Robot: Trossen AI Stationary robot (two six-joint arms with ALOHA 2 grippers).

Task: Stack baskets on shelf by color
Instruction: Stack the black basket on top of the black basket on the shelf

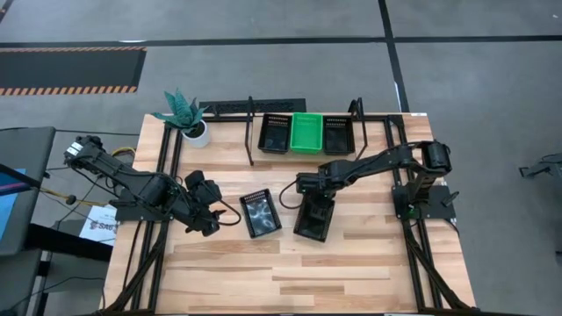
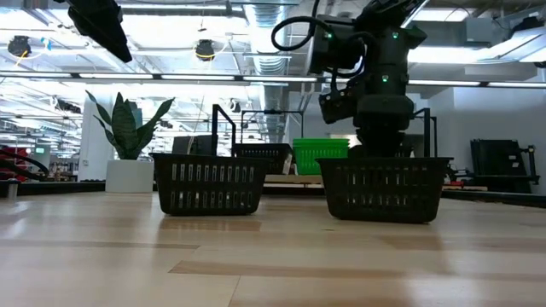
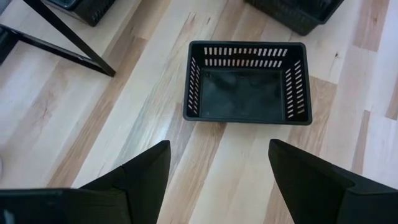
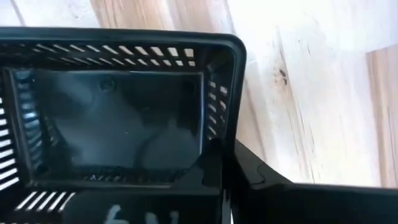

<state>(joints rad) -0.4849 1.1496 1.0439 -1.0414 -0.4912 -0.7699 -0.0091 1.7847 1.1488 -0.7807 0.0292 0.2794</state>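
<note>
Two black baskets sit flat on the wooden table. One (image 1: 261, 213) (image 2: 209, 183) (image 3: 247, 84) lies just ahead of my left gripper (image 1: 213, 219) (image 3: 219, 144), which is open and hovers apart from it, toward the table's left. The other (image 1: 315, 219) (image 2: 384, 188) is under my right gripper (image 1: 314, 207) (image 2: 382, 141) (image 4: 227, 194), which reaches down into it. On the shelf (image 1: 230, 107) at the far edge stand a black basket (image 1: 274, 133), a green basket (image 1: 306, 132) (image 2: 320, 153) and another black basket (image 1: 339, 133), side by side. My right gripper is on the basket's far short wall, near a corner (image 4: 219, 163). One finger (image 4: 264, 182) stands outside the wall, and the other seems to be inside. It comes from above, pointing down. The basket's base rests on the table.
A teal plant in a white pot (image 1: 186, 118) (image 2: 128, 141) stands at the far left corner, beside the shelf's left post. Black frame rails run along the table's left and right sides. The near half of the table is bare wood (image 1: 290, 272).
</note>
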